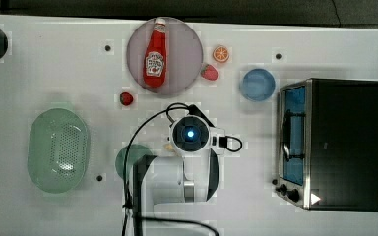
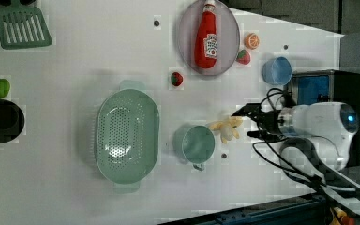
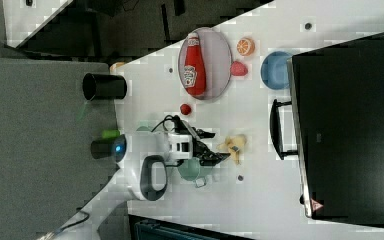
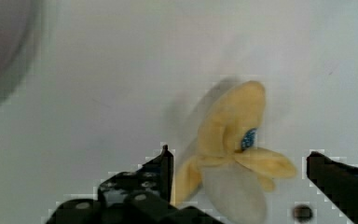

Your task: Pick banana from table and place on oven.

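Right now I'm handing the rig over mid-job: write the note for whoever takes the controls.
Gripper: open, empty, one finger on each side of the banana in the wrist view, not closed on it.
Banana: lying on the table, beside the green cup in the left view. The peeled, pale yellow toy has not been lifted.
Oven: at the top view's right, its black top bare.
Done: approach to the banana.
Left: close on the banana, lift, carry it to the oven and set it on top. The cup sits close to the pick, so probably lift straight up first.
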Motion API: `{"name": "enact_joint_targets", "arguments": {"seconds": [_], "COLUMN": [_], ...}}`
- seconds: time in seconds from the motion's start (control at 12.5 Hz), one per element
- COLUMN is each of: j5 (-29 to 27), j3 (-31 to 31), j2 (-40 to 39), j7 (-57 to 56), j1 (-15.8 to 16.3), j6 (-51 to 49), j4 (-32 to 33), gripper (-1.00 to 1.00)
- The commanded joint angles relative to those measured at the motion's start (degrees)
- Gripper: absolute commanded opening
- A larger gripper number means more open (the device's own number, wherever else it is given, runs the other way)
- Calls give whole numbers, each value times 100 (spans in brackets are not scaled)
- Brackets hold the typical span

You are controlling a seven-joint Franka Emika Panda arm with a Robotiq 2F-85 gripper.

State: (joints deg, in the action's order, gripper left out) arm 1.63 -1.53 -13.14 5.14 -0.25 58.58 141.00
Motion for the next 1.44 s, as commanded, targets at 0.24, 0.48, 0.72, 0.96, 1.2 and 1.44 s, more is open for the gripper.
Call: {"name": "enact_joint_targets", "arguments": {"seconds": [0.24,0.48,0.72,0.96,1.2,1.44], "j5": [-20,-20,-20,-21,-27,-28], "j3": [-238,-261,-266,-268,-263,-204], "j2": [-496,-576,-573,-389,436,1537], "j7": [215,216,216,216,216,216], "j1": [112,113,114,113,110,90], "j6": [524,728,778,791,620,-546], "j4": [28,47,40,-36,-117,-387], "gripper": [92,18,-48,-51,-51,-51]}}
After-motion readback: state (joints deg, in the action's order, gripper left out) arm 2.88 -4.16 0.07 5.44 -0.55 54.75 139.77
